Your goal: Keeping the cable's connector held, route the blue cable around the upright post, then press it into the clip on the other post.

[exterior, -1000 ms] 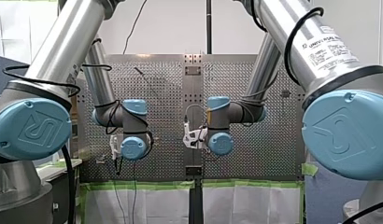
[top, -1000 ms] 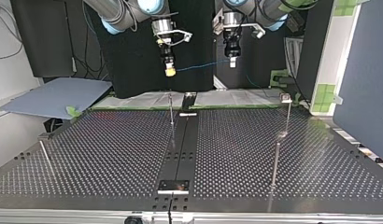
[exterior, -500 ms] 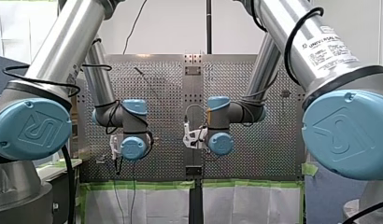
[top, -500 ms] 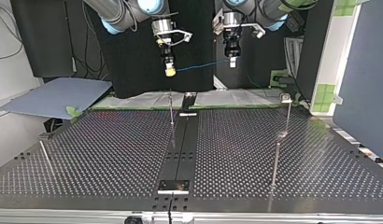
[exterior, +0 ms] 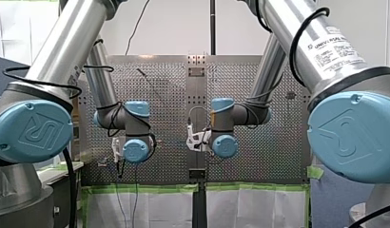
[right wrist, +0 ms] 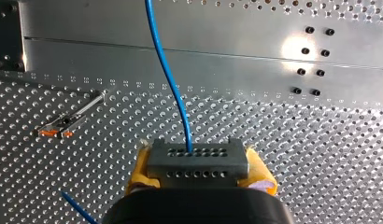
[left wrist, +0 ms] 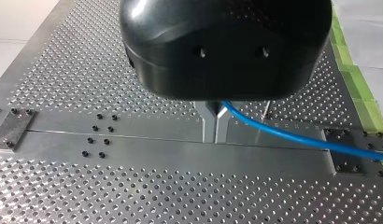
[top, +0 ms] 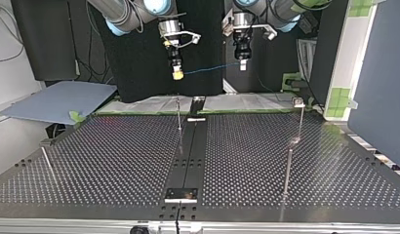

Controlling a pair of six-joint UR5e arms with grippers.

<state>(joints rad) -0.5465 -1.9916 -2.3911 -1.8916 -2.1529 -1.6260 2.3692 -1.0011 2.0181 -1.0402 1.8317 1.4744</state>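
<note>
The blue cable (top: 210, 68) hangs in the air between my two grippers, high above the table's far edge in the top view. My right gripper (right wrist: 199, 173), with yellow pads, is shut on the grey connector (right wrist: 197, 161), and the cable (right wrist: 164, 60) leaves it straight ahead. My left gripper (left wrist: 215, 127) has its metal fingers shut on the cable (left wrist: 292, 137), which runs off to one side. A thin upright post (top: 179, 114) stands below my right gripper (top: 177, 74). A post with a clip on top (top: 299, 103) stands at the top view's right, below and beside my left gripper (top: 242, 64).
Another upright post (top: 288, 165) stands nearer the top view's camera at the right. A leaning rod (top: 48, 163) is at the left. A dark centre rail (top: 188, 161) runs down the perforated table (top: 115, 161). Under my right gripper lies a small post top with orange tips (right wrist: 63, 125).
</note>
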